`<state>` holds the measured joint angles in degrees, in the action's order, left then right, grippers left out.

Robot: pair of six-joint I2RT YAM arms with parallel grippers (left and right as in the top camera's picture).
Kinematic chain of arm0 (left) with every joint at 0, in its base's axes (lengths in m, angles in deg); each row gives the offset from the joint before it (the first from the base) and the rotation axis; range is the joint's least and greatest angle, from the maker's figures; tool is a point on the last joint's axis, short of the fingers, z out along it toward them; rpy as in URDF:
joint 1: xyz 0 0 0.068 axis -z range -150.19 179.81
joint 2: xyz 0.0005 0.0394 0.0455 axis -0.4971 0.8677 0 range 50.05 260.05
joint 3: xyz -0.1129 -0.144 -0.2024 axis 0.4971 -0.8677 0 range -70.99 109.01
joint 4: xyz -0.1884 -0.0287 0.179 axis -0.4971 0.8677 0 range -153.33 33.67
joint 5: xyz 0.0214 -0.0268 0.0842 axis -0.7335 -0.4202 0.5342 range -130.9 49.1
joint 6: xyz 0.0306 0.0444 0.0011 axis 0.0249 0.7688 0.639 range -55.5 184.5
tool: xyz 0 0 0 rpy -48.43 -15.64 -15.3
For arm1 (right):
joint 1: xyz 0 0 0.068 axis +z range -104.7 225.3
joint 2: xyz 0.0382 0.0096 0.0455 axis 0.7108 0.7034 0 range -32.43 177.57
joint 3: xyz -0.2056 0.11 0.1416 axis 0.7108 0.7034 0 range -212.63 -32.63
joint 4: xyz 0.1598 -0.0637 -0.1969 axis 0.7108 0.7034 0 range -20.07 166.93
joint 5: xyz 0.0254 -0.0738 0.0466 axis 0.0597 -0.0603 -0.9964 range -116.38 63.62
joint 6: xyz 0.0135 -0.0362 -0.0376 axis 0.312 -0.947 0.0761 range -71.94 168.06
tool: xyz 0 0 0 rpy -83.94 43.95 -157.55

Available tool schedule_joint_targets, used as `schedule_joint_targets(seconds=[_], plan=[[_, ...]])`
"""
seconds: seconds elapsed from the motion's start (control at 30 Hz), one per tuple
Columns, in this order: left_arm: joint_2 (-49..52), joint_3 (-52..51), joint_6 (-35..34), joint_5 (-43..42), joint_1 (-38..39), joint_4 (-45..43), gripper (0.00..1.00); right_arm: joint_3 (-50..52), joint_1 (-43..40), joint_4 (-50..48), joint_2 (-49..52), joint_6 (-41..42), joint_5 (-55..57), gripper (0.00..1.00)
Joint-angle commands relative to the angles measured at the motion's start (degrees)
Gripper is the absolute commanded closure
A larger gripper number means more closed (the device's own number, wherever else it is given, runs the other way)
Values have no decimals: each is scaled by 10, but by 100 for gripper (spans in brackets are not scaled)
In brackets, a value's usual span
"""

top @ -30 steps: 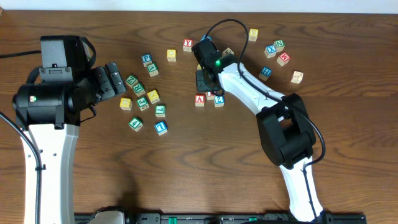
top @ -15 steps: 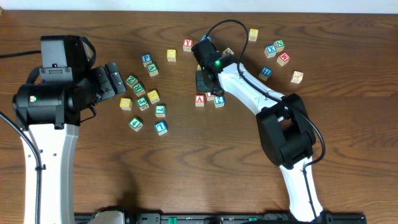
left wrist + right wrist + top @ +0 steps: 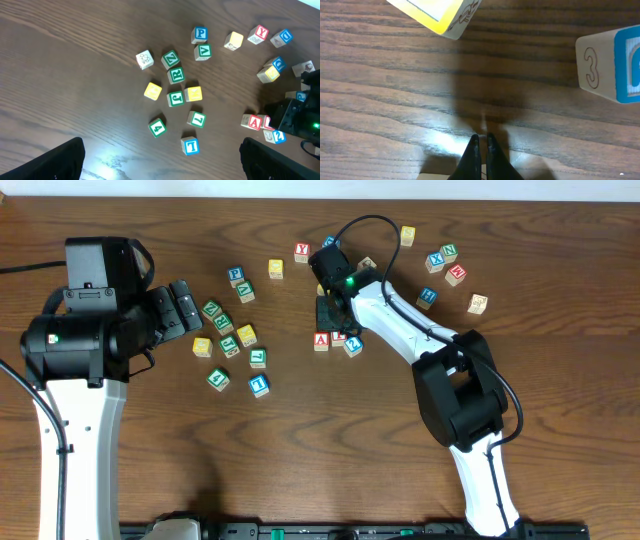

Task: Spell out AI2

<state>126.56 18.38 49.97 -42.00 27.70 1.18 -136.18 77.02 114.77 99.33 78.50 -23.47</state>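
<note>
The red "A" cube (image 3: 321,340) (image 3: 255,121) lies mid-table. The red "I" cube (image 3: 339,336) sits right beside it, mostly hidden under my right gripper (image 3: 336,328) (image 3: 481,138). The blue "2" cube (image 3: 353,346) (image 3: 277,135) lies turned askew just right of the "I". My right gripper is shut and holds nothing, its tips just above the wood at the row's far side. My left gripper (image 3: 185,305) (image 3: 160,165) stands wide open and empty, off to the left over the green cluster.
A cluster of green and yellow cubes (image 3: 228,335) and a blue-framed cube (image 3: 259,385) lie left of centre. Further cubes sit behind the row (image 3: 302,252) and at the back right (image 3: 445,260). In the right wrist view a yellow cube (image 3: 437,12) and a blue cube (image 3: 612,62) lie ahead of the tips.
The "2" cube has shifted slightly toward the front and turned a little. The right gripper has edged along with it. The left arm has not moved.
</note>
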Motion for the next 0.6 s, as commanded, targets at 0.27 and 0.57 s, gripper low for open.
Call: schedule_joint_targets(seconds=[0.27, 0.57], plan=[[5, -2, 10, 7, -2, 2, 2, -9, 4, 9, 8, 8, -16, 99], [5, -2, 10, 7, -2, 2, 2, -9, 7, 11, 8, 8, -16, 99]])
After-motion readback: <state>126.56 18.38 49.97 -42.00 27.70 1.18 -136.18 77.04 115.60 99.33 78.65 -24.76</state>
